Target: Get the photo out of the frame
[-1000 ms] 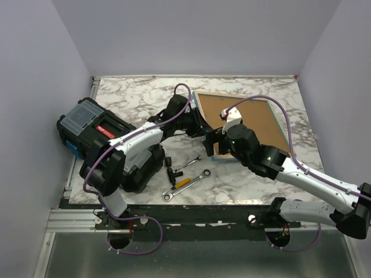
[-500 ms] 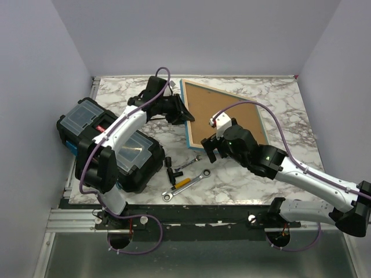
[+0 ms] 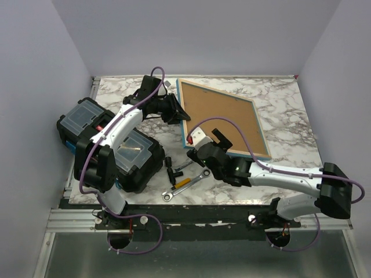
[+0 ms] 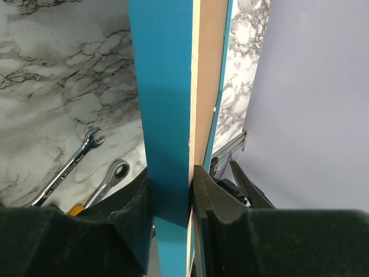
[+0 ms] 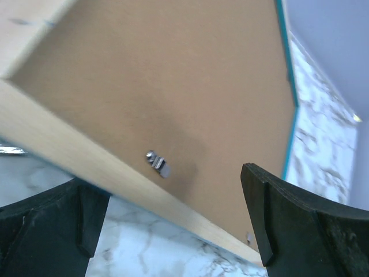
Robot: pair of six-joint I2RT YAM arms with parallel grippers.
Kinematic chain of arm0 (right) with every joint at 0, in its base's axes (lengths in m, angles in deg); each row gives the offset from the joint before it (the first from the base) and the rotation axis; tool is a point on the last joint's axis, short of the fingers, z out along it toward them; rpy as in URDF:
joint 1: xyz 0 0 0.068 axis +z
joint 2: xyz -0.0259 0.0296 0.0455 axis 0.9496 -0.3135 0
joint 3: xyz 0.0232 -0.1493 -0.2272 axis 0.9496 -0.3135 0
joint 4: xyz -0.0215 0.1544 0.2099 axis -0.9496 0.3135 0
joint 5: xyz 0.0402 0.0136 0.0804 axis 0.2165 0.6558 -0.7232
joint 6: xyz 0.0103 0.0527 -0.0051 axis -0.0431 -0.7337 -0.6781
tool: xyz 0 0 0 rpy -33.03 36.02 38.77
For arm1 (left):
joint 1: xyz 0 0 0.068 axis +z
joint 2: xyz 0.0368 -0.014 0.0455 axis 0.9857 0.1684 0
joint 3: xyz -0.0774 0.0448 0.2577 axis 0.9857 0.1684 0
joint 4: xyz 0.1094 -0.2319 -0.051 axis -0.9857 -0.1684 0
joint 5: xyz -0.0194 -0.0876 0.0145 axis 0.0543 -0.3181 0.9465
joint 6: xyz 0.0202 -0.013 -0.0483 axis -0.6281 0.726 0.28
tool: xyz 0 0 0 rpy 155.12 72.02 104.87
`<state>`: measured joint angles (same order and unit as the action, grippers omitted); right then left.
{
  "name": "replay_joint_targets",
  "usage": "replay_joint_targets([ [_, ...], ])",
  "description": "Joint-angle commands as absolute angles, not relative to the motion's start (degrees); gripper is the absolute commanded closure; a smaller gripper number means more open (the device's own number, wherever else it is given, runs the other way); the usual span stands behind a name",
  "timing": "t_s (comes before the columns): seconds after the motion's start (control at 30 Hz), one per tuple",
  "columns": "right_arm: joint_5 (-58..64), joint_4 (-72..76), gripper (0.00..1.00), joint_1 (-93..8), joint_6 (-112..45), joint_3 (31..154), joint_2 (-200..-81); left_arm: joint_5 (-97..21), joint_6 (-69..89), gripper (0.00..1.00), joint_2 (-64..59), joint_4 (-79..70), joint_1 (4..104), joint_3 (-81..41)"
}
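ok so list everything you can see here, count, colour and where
frame: 1, turquoise border, brown back up, far middle of the table
clip: 2 seen, silver, on the frame's back
photo: none in view
tool case: 2 black clear-lidded sections, table's left side
combination wrench: 1, silver, near middle
ratchet wrench: 1, silver, beside it
yellow-handled tool: 1, against the ratchet wrench
black fitting: 1, left of the wrenches
table: 1, white-grey marble
left gripper: black, shut on the frame's left edge
right gripper: black, open, at the frame's near edge
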<state>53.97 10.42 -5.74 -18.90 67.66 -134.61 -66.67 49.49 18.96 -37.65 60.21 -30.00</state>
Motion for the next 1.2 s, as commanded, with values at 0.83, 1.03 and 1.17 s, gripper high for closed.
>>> replay_joint_targets([
  [0.83,75.53,-37.82,0.99,-6.05,11.69,57.82,-141.69,-60.72,54.41,0.24,4.35,-26.09,60.62,-21.16],
  [1.03,74.95,-33.01,0.99,-6.10,8.49,60.27,-137.46,-51.55,47.11,0.08,-5.47,-31.30,61.70,-22.01],
  [1.17,73.25,-28.41,0.99,-6.20,2.82,63.41,-134.82,-42.17,42.26,0.07,-14.57,-35.12,63.66,-21.32],
])
